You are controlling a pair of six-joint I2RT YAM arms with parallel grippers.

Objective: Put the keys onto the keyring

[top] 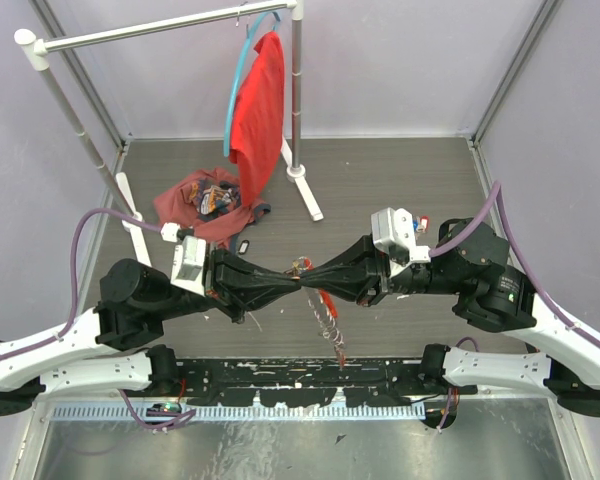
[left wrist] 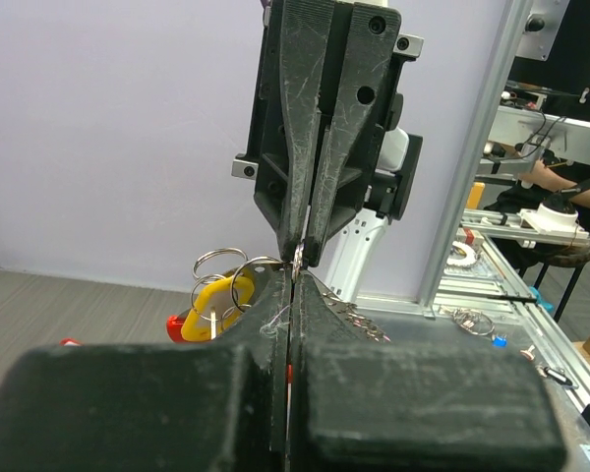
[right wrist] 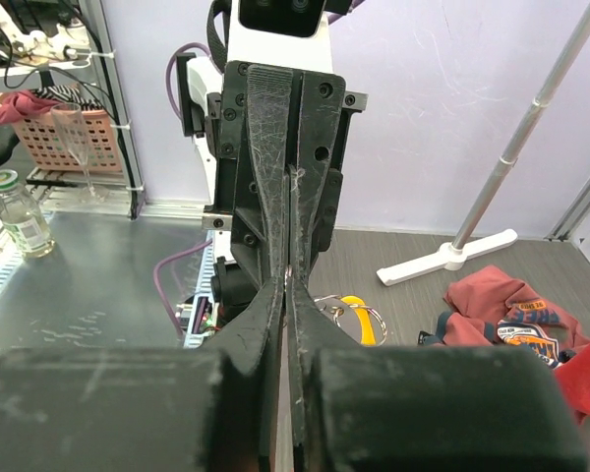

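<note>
The table (top: pixel 410 180) carries a clothes rack (top: pixel 160 28) with a red shirt (top: pixel 260 110) and a crumpled garment (top: pixel 195 200), none of it part of the job; the work sits in the air near the middle, where the two arms meet tip to tip; the left gripper (top: pixel 294 276) has its jaws pressed fully together and appears to pinch the keyring (left wrist: pixel 296 259) at its thin wire; the right gripper (top: pixel 310 272), facing it, is drawn down to a slit on the same bit of metal, though whether it nips a key or the ring itself is too small to tell; below the tips a beaded chain (top: pixel 332 325) and red strap tag (top: pixel 326 300) dangle free, and a cluster of loops with a yellow tag (left wrist: pixel 219 298) hangs just beside the left fingers; I judge the task to be mid-threading: the ring is lifted and steadied, but no key can be confirmed as on it, and no loose keys can be made out on the table, so how many remain is unclear.
</note>
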